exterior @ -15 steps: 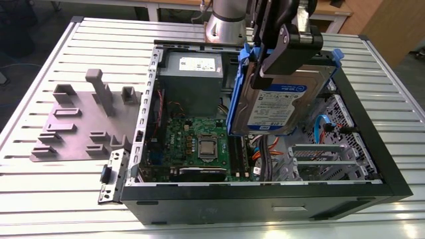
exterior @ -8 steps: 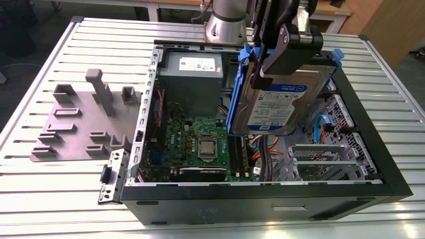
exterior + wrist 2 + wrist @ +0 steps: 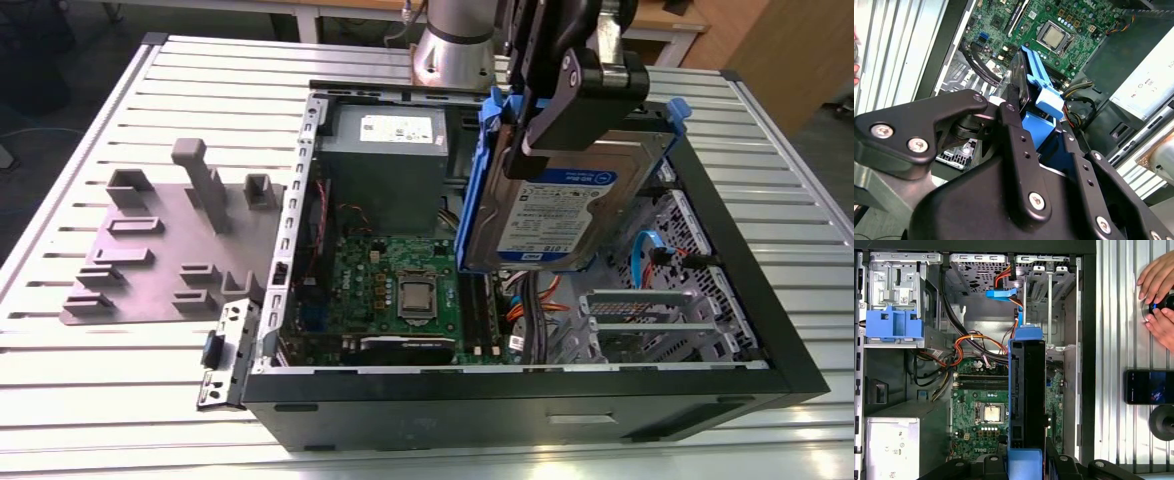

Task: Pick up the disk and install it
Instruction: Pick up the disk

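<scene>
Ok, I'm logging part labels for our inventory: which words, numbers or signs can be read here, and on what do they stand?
Little is legible enough to quote.
White-and-blue label on the flat silver disk in its blue plastic frame, clamped by the black gripper: "WD Blue" and "1.0TB"; fine print too small.
White sticker on the big grey metal box: too small.
Green motherboard markings: too small.
Black phone screen: unreadable.
</scene>
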You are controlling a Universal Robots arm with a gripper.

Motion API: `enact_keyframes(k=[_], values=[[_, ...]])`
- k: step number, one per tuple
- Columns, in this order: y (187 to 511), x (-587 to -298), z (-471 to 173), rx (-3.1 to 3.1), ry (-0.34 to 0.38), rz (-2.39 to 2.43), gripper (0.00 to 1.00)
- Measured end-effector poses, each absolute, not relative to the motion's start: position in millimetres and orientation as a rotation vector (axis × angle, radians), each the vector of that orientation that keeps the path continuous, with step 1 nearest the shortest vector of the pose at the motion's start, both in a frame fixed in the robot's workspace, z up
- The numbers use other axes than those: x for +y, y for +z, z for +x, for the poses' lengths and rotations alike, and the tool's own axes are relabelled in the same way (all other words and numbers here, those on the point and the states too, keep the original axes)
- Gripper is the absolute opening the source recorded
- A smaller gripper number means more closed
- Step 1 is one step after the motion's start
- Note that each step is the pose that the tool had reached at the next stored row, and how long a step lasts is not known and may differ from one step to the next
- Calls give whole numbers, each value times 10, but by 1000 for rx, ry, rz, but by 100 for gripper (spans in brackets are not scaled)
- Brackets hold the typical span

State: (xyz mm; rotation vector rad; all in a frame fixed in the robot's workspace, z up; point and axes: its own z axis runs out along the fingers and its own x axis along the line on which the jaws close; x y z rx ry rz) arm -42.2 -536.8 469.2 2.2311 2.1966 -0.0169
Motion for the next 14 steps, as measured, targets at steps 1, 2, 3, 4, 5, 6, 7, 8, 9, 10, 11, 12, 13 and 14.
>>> enact_keyframes(k=[1, 2, 3, 4, 5, 6, 7, 8, 9, 10, 11, 12, 13, 14], values=[[4692, -5368, -422, 2197, -17, 2231, 36], [4692, -5368, -422, 2197, -17, 2231, 36], [4692, -5368, -422, 2197, -17, 2231, 36], [4692, -5369, -422, 2197, -17, 2231, 36], [4691, -5371, -423, 2197, -17, 2231, 36], [4690, -5378, -422, 2197, -17, 2231, 36], [4691, -5386, -419, 2197, -17, 2231, 36], [4689, -5397, -411, 2197, -17, 2231, 36], [4685, -5409, -401, 2197, -17, 2231, 36], [4682, -5418, -389, 2197, -17, 2231, 36], [4679, -5427, -377, 2197, -17, 2231, 36], [4674, -5432, -358, 2197, -17, 2231, 36], [4671, -5437, -336, 2197, -17, 2231, 36], [4666, -5440, -311, 2197, -17, 2231, 36]])
